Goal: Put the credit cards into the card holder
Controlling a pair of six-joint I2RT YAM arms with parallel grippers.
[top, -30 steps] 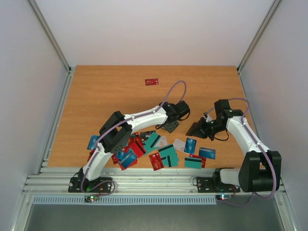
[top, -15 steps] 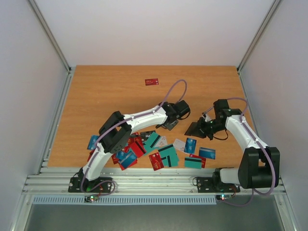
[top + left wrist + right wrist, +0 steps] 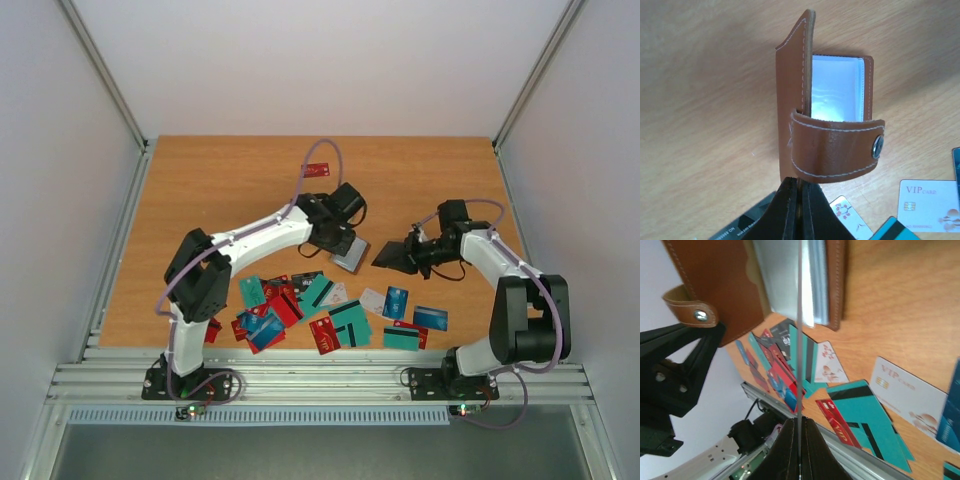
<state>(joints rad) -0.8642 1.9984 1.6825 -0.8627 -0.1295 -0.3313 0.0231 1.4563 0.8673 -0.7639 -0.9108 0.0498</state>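
Left gripper (image 3: 796, 189) is clamping the card holder (image 3: 832, 127) (open, long axis pointing away); right gripper (image 3: 799, 429) is pinching a credit card (image 3: 800, 300) edge-on.

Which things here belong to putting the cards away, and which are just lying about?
In the job:
card holder, gripped by the left tool
card, edge-on in the right tool
loose credit cards near the arms
lone red card farther out

Just lying about:
nothing else loose; only the table and its metal rail

surface: wooden table (image 3: 200, 190) | near edge: credit cards (image 3: 340, 315) scattered | far: lone red card (image 3: 316, 169)
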